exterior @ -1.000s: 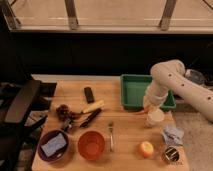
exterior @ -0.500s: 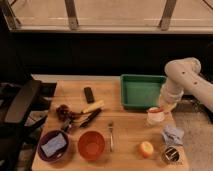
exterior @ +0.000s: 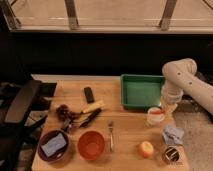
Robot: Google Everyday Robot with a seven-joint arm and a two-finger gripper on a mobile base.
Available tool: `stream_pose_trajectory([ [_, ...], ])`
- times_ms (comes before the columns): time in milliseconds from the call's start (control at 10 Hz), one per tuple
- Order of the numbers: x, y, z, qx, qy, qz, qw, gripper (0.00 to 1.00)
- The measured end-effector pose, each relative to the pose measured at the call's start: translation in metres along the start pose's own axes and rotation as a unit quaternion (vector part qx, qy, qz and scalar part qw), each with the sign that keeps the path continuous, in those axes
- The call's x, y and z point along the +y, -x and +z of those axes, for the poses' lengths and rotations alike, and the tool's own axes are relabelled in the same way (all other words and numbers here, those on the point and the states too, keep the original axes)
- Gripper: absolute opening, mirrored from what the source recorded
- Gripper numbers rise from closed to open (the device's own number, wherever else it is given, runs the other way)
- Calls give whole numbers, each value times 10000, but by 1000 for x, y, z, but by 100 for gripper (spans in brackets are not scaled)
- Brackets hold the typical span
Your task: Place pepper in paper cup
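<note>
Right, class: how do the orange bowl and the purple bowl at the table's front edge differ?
The orange bowl is bright orange with nothing showing inside; the purple bowl is dark and holds a blue sponge. The purple bowl sits nearer the table corner. Both are round and upright. The gripper hangs over the paper cup, away from both.

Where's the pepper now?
Right side of the camera view: the pepper hangs over the paper cup, near the green tray, with the tool holding it.
</note>
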Motion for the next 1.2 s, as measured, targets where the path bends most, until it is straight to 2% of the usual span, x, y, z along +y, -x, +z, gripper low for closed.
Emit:
stream_pose_trajectory([
  [400, -2, 5, 9, 63, 96, -42, 9999, 0],
  [500, -3, 8, 9, 71, 93, -65, 9999, 4],
  [1200, -1, 19, 11, 95, 57, -167, 9998, 74],
])
